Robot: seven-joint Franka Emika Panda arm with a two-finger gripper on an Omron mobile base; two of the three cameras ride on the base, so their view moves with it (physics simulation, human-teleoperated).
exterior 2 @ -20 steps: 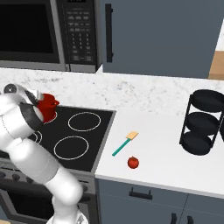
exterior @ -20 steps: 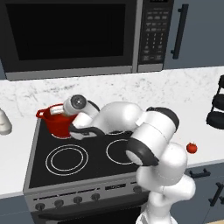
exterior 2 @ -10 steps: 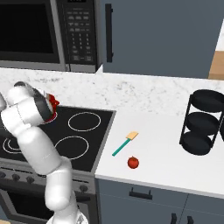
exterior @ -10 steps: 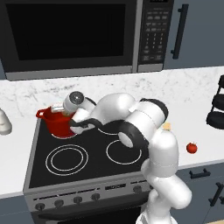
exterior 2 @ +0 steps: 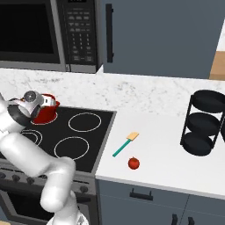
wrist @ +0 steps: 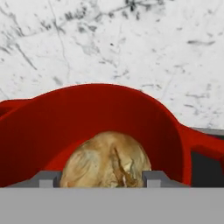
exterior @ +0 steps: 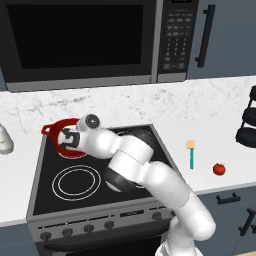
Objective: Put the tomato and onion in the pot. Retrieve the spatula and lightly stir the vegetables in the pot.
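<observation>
The pot [exterior 2: 47,112] sits on the far left burner of the stove [exterior 2: 88,136], with the arm's hand [exterior 2: 31,100] reaching down into it. On the counter [exterior 2: 167,149] to the right lie the spatula [exterior 2: 125,144] and, nearer, the tomato [exterior 2: 133,163]. A black rack [exterior 2: 203,123] stands far right.

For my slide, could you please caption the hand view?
Gripper straddling the onion inside the red pot.

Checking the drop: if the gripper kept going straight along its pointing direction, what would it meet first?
The onion, sitting between the gripper's tips, inside the pot. Behind it comes the pot's red inner wall, though depth is hard to judge.
</observation>
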